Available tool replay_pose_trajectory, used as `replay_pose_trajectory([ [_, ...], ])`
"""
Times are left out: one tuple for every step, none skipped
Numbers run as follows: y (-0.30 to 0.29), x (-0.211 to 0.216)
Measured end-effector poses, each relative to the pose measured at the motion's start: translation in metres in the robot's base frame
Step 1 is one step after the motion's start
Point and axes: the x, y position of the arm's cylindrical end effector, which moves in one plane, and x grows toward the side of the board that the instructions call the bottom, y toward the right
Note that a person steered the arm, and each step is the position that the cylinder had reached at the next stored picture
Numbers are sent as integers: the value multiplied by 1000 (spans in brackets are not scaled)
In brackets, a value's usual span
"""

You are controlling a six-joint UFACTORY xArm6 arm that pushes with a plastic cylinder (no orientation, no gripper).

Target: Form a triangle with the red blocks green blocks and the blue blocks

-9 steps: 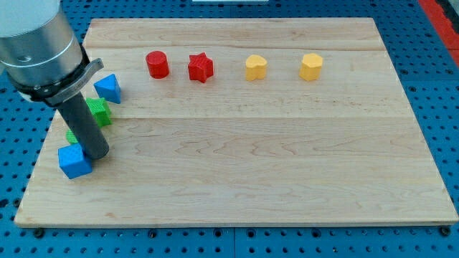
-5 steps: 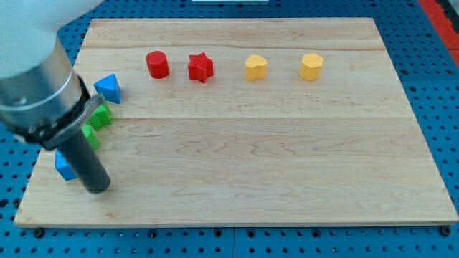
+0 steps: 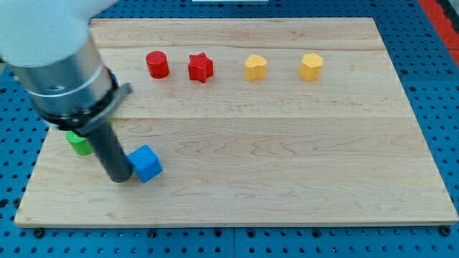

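**Inspector:** Where was my tip [image 3: 120,178] found?

**Clerk:** At the board's [image 3: 287,179] lower left, touching the left side of the blue cube [image 3: 147,163]. The rod rose from there toward the view's top left, into the grey arm housing [image 3: 61,64].

**Inspector:** State of the hand?

**Clerk:** The arm carried no hand, only the rod, so there was nothing to be spread, pressed or pinching. The tip bore against the blue cube and nothing else.

**Inspector:** The green blocks?

**Clerk:** One green block [image 3: 79,142] showed just left of the rod, near the board's left edge. Its shape could not be made out, the arm covering part of it. Any second green block was not visible.

**Inspector:** Other blue blocks?

**Clerk:** A sliver of blue [image 3: 113,78] showed at the housing's right edge; I could not tell what shape it belonged to.

**Inspector:** The reds?

**Clerk:** A red cylinder [image 3: 157,64] and a red star [image 3: 201,67] stood near each other by the top edge, well apart from the tip.

**Inspector:** Anything further?

**Clerk:** Two yellow blocks [image 3: 255,67] [image 3: 310,66] stood on the same line, to the view's right of the reds. The board lay on a blue pegboard [image 3: 437,93].
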Motion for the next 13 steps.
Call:
replay_pose_trajectory([
  [34, -37],
  [27, -69],
  [33, -133],
  [18, -185],
  [-31, -212],
  [-70, -205],
  [-57, -165],
  [-2, -129],
  [-4, -127],
  [-61, -152],
  [-73, -125],
  [-26, -93],
  [-9, -105],
])
